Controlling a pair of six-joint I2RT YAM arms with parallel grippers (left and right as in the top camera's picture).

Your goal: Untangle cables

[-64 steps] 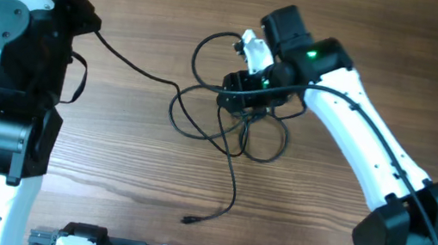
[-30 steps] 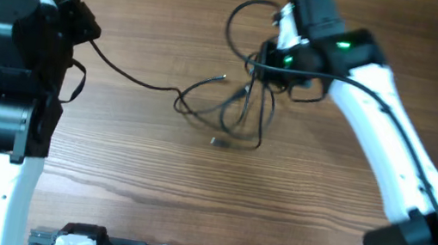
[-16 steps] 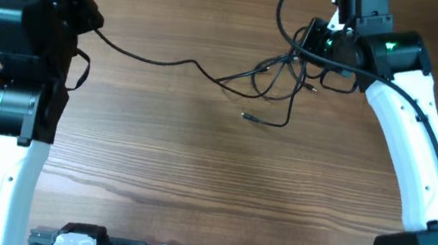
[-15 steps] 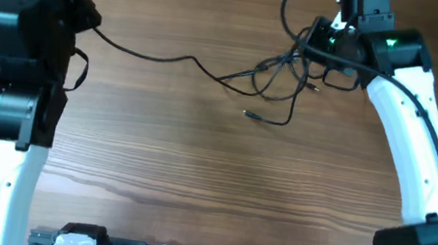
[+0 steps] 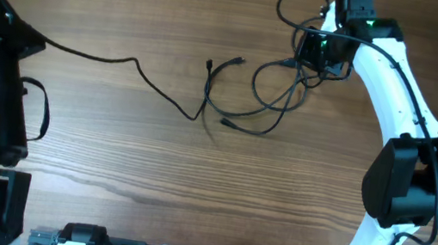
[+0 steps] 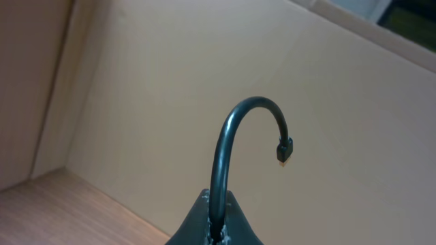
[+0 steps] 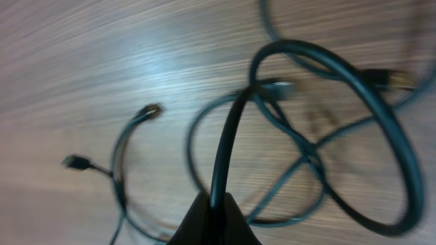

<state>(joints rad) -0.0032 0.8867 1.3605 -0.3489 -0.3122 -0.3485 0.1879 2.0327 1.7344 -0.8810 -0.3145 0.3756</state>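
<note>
The wooden tabletop now shows about as much bare grain between the two arms as it did half a second ago. The left arm has swung out to the left edge. Its left claw is clenched on one cable end, whose plug curls up in front of a plain beige wall. The long cable it drags now runs from that edge towards the middle.

The right claw is now right of the middle, clenched on another strand. The cables were a tight knot a second ago and have opened into loose loops just left of the right claw, with free plug ends lying on the wood.

The pull appears to be working, but the loops still cross below the right claw, so the untangling looks unfinished.
</note>
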